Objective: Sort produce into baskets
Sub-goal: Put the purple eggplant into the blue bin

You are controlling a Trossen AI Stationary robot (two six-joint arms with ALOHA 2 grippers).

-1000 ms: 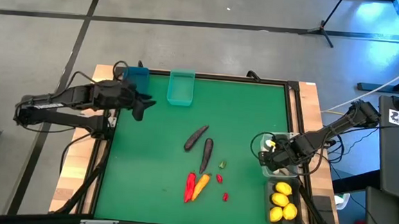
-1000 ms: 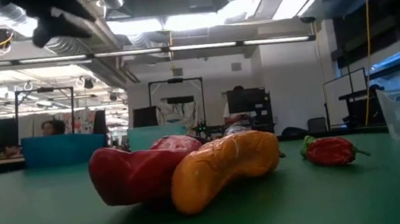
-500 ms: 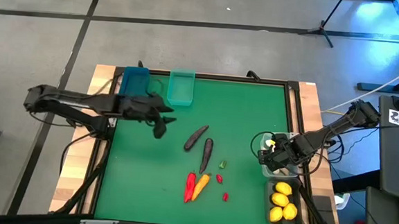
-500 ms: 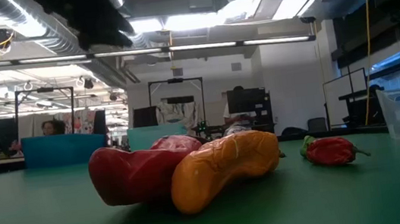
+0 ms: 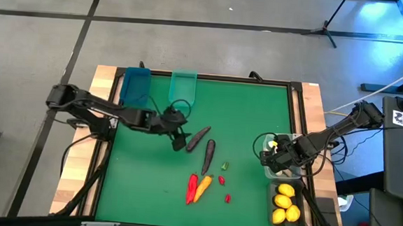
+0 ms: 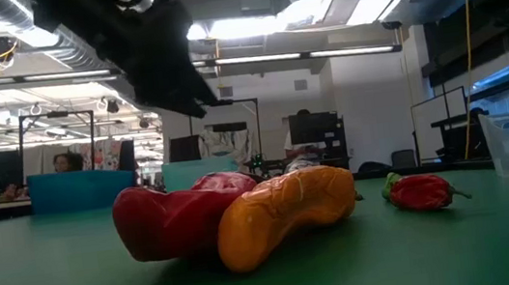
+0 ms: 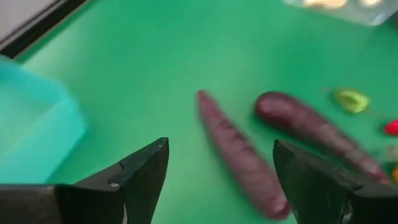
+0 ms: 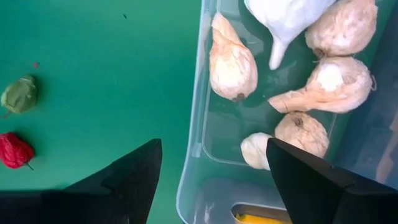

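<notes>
On the green worktop [image 5: 250, 116] we see the sorting partly done, with four bins along its edges. The blue bin [image 5: 134, 86] and the translucent teal bin [image 5: 182, 88] sit side by side at the far edge and look empty. Along the right edge, the clear bin [image 8: 249, 124] holds cream-white garlic bulbs [image 8: 231, 61], and the dark grey bin [image 5: 286, 204] just beside it holds yellow lemons [image 5: 285, 202].

Our left gripper [image 5: 179, 141] hangs over the middle of the worktop, just beside the nearer of two dark purple eggplants [image 5: 198, 138]. Its fingers [image 7: 134, 177] are spread wide and empty, and the wrist view looks down that eggplant's length between them. The second eggplant [image 5: 208, 156] lies near the first, apart from it. Our right gripper [image 5: 270, 159] hovers over the clear bin, fingers wide open, holding nothing.

Nearer the front lie a red chili pepper [image 5: 192, 188] touching an orange pepper [image 5: 202, 187], two smaller red chilies [image 5: 221, 179] and a tiny green bit [image 5: 225, 166].

We judge the eggplant a light, stiff, smooth toy that could roll or skid. We would close across its thick middle, fingers square to its long axis, not at the tapering tip.
</notes>
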